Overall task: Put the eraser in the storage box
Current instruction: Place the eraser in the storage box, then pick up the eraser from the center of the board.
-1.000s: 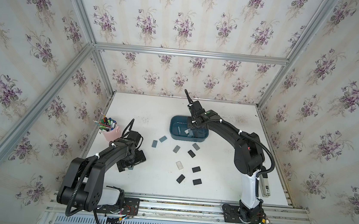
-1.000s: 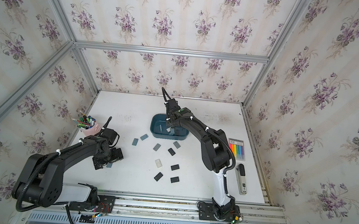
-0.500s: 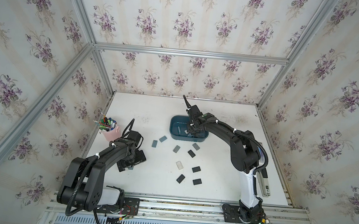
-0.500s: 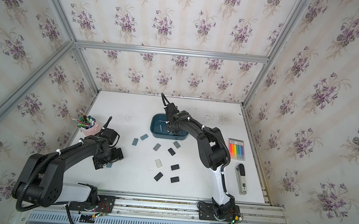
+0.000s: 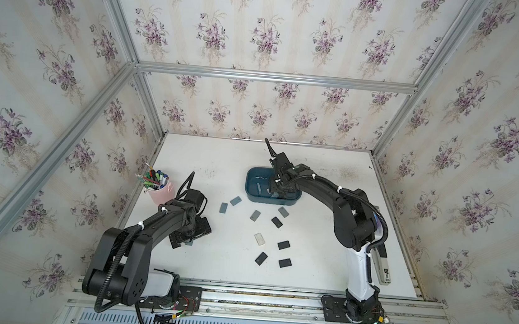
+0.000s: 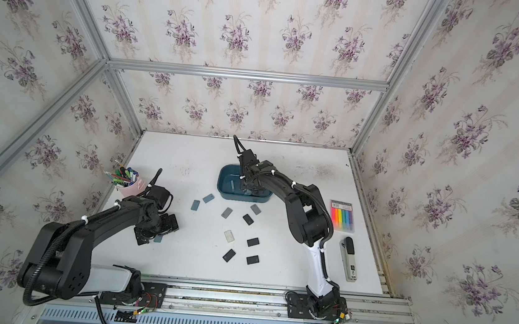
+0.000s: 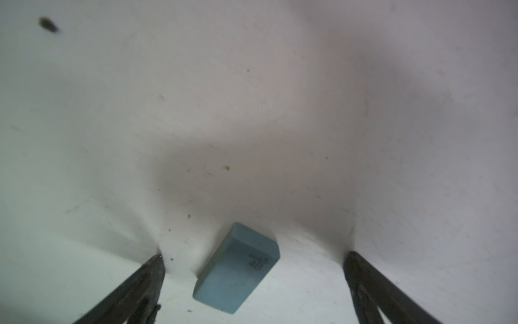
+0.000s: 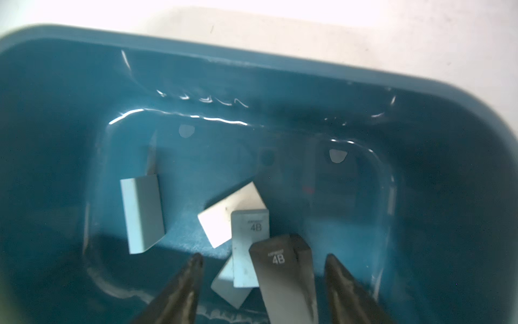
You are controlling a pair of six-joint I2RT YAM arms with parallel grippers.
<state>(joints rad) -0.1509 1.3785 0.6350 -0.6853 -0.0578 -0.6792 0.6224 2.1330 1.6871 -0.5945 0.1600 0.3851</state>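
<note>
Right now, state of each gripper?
Left gripper: open, straddling the blue eraser, not touching it.
Right gripper: open over the storage box, dark eraser between jaws, ungripped.

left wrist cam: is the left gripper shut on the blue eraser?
No, the left gripper is open, standing clear on both sides of the blue eraser, which lies free on the table.

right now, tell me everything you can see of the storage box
The storage box is a dark teal tub of glossy plastic, rectangular with rounded corners, shallow and open-topped. It stands upright on the white table, toward the back. Inside lie several pale erasers and a dark grey eraser, some overlapping. The right gripper reaches into it, open, its jaws either side of the dark one.
</note>
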